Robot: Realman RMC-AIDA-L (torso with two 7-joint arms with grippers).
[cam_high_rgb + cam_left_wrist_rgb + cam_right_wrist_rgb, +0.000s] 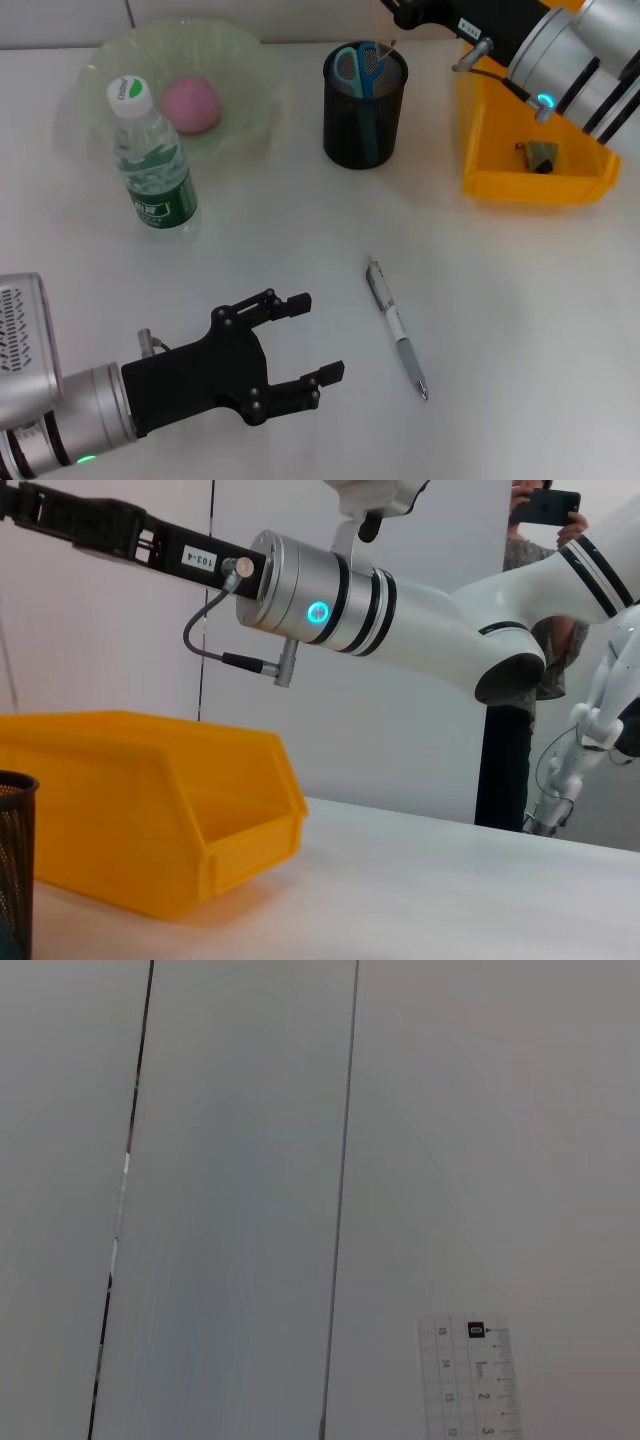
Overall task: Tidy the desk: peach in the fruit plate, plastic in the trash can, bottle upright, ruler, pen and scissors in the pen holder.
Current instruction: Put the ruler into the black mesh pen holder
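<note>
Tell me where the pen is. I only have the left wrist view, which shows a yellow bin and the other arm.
Observer: The pen lies flat on the table, apart from the pen holder and just ahead of the open left gripper.
Operator: Anything in the holder yet?
Observer: Blue-handled scissors stand in it.
Operator: And the ruler?
Observer: The right wrist view shows the end of a clear ruler. In the head view the right gripper is above the pen holder, at the picture's edge.
</note>
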